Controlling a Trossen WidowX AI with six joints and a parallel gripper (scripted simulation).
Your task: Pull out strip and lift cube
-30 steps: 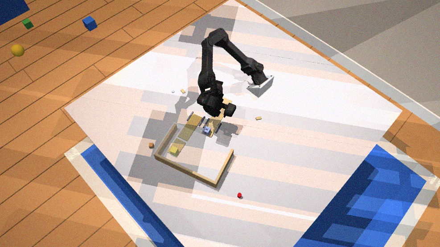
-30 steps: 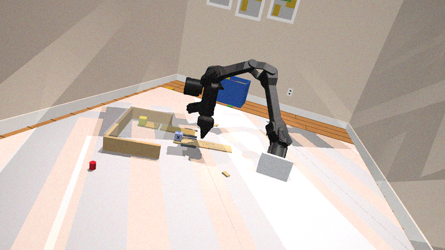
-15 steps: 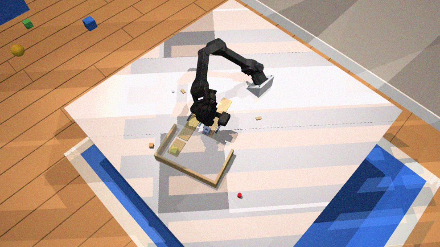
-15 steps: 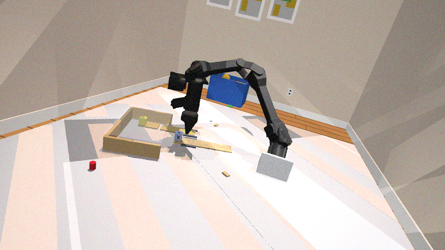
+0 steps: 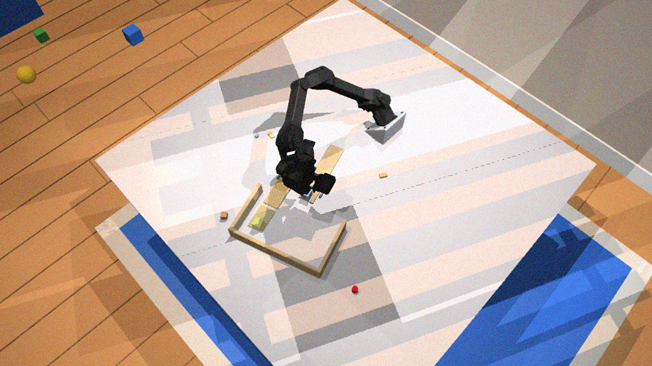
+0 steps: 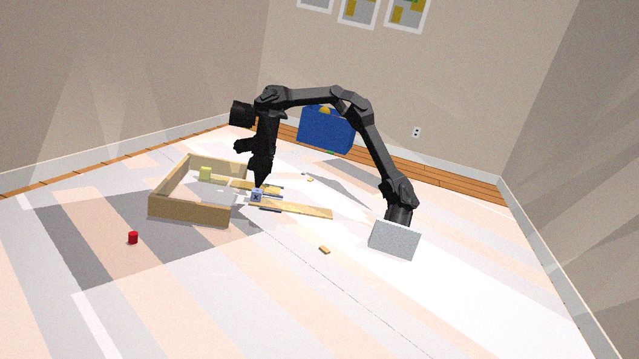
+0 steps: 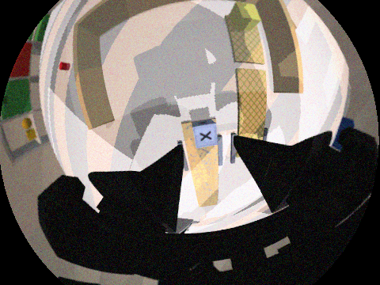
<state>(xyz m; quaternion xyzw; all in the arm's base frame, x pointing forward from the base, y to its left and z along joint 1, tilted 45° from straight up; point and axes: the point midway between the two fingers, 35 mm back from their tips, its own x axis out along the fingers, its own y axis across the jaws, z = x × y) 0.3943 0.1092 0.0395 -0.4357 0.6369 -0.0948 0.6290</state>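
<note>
The blue-grey cube marked X (image 5: pixel 308 195) (image 6: pixel 256 195) (image 7: pixel 205 135) sits on the far end of a speckled one-piece strip (image 5: pixel 334 156) (image 6: pixel 307 210) (image 7: pixel 206 188). That end lies outside the open side of the wooden frame (image 5: pixel 275 251) (image 6: pixel 190 211) (image 7: pixel 89 75). A cross-hatched strip (image 5: pixel 276 195) (image 7: pixel 252 99) is in two pieces with a gap; its separate far piece (image 7: pixel 247 45) carries a plain yellow cube (image 5: pixel 257 222) (image 6: pixel 205 173) (image 7: pixel 246 13) inside the frame. My gripper (image 6: pixel 257 186) (image 7: pixel 208 144) is open and points down just above the X cube, fingers to either side in the wrist view, holding nothing.
Short grey rails (image 6: pixel 270 210) (image 7: pixel 220 150) flank the strips. A red cylinder (image 5: pixel 355 289) (image 6: pixel 132 237) (image 7: pixel 64 66) stands outside the frame. Small loose blocks lie around: an orange one (image 5: pixel 382 175) (image 6: pixel 324 249), a brown one (image 5: pixel 224 215) and a yellow one (image 5: pixel 271 135) (image 6: pixel 310 179).
</note>
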